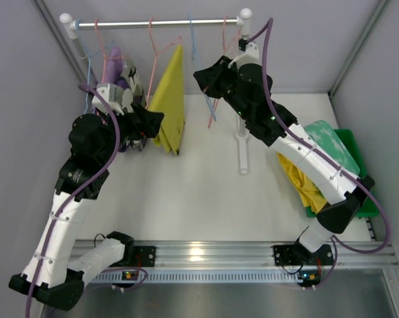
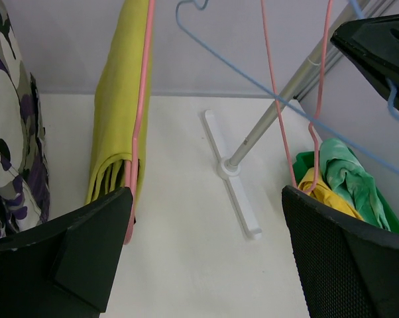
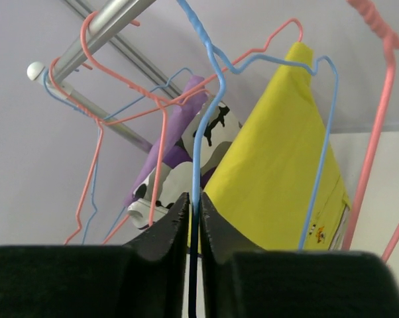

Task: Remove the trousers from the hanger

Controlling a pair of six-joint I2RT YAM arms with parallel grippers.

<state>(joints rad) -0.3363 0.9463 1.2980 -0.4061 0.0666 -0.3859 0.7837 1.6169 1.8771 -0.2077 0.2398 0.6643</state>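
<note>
Right tool pinches blue hanger wire; left tool gapes empty. Reach 10 o'clock, grip olive-yellow trousers low.

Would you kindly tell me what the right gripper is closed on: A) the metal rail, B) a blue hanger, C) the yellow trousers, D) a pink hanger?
B: in the right wrist view, the right gripper is pinched shut on the thin wire of the blue hanger.
</note>
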